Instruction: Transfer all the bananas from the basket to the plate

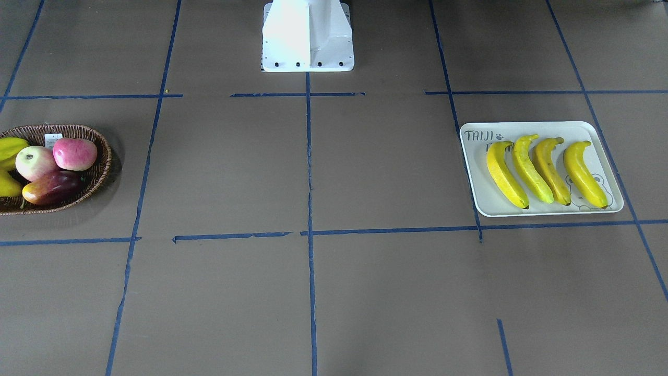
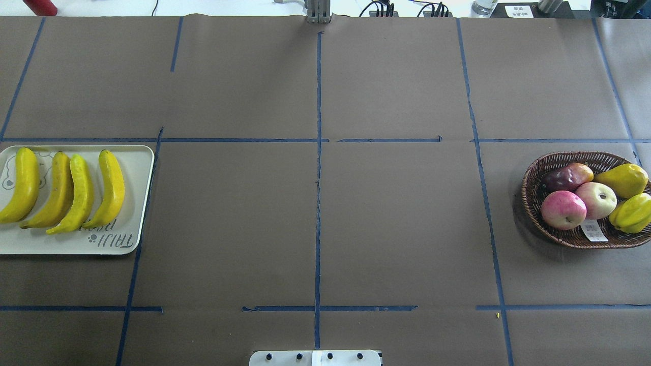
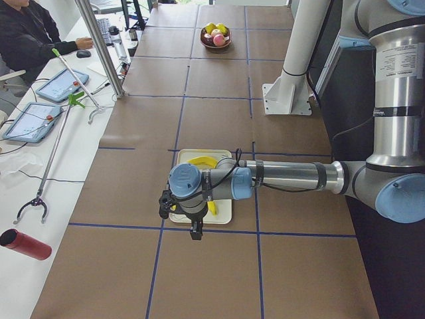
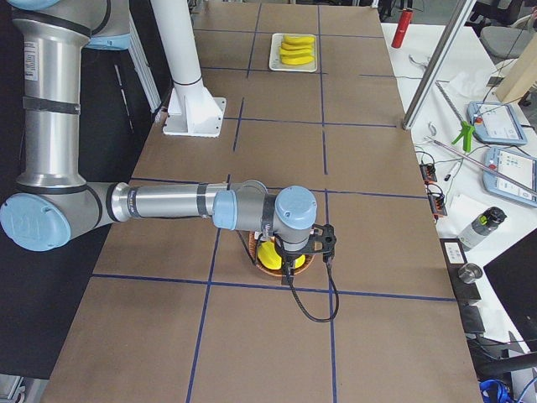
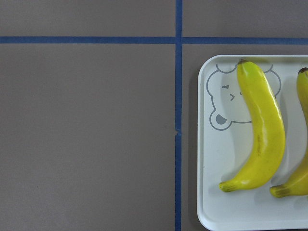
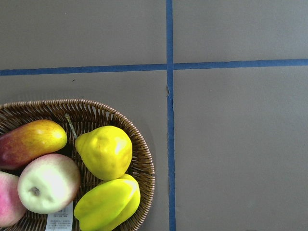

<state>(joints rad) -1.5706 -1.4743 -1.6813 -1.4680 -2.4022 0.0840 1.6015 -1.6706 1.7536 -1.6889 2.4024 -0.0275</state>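
Several yellow bananas (image 1: 529, 169) lie side by side on the white "TAIJI BEAR" plate (image 1: 485, 201); they also show in the overhead view (image 2: 81, 193) on the plate (image 2: 51, 244). The left wrist view shows one banana (image 5: 262, 130) beside the bear print. The dark wicker basket (image 1: 102, 167) holds no banana in any view. My left gripper (image 3: 197, 231) hangs above the plate's outer end, and my right gripper (image 4: 289, 262) hangs above the basket (image 4: 268, 267). Both show only in the side views, so I cannot tell whether they are open or shut.
The basket (image 2: 531, 213) holds two pink apples (image 2: 563, 209), a dark red mango (image 2: 567, 177), a yellow pear (image 2: 623, 180) and a yellow-green starfruit (image 2: 633, 213). The robot's white base (image 1: 308, 36) stands at the table's middle edge. An operators' bench with tablets (image 3: 40, 119) runs along the far side.
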